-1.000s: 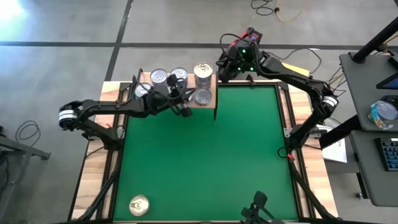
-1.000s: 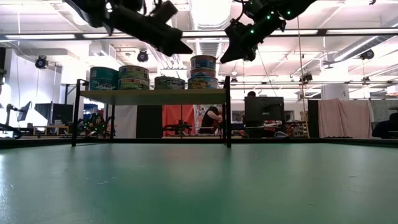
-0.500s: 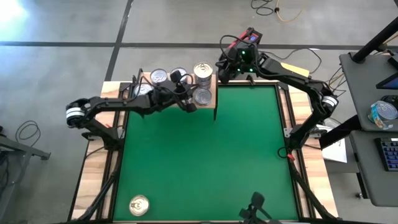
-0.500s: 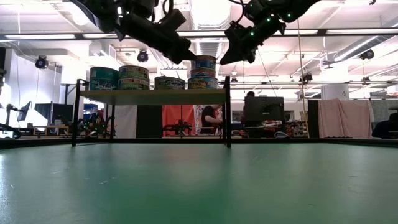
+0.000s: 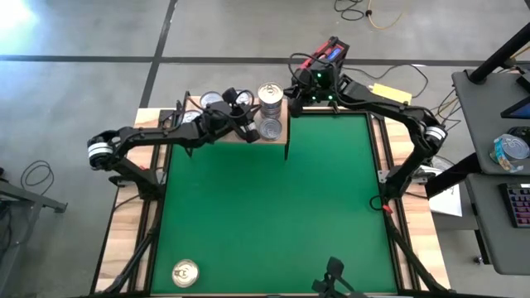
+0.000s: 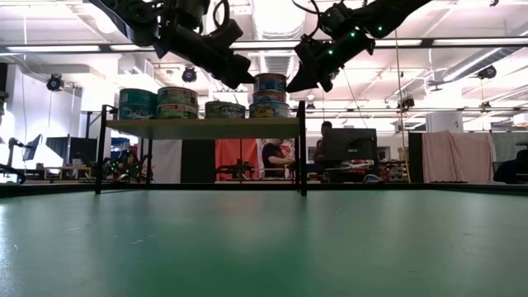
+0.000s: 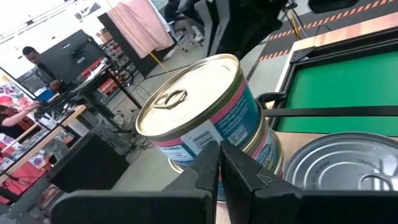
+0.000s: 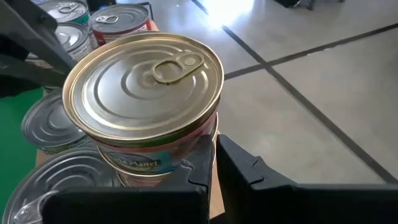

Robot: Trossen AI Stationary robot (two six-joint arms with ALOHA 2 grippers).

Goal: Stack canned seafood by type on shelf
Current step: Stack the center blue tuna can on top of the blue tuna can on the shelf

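Both grippers pinched shut, holding nothing. Left gripper (image 5: 251,132) hovers over the shelf (image 5: 281,132), fingertips just beside the lone silver tin (image 5: 270,129); the gold-topped stack (image 5: 270,97) sits just past it, pink-and-teal sides in the left wrist view (image 7: 205,124). Right gripper (image 5: 291,105) hangs just off the shelf's far right corner, right next to that same stack (image 8: 146,102). More tins (image 5: 212,101) sit on the shelf behind the left gripper, teal-sided ones (image 6: 157,103) in the low view. One gold tin (image 5: 185,272) lies on the mat (image 5: 273,207), well apart from both grippers, near corner on the left arm's side
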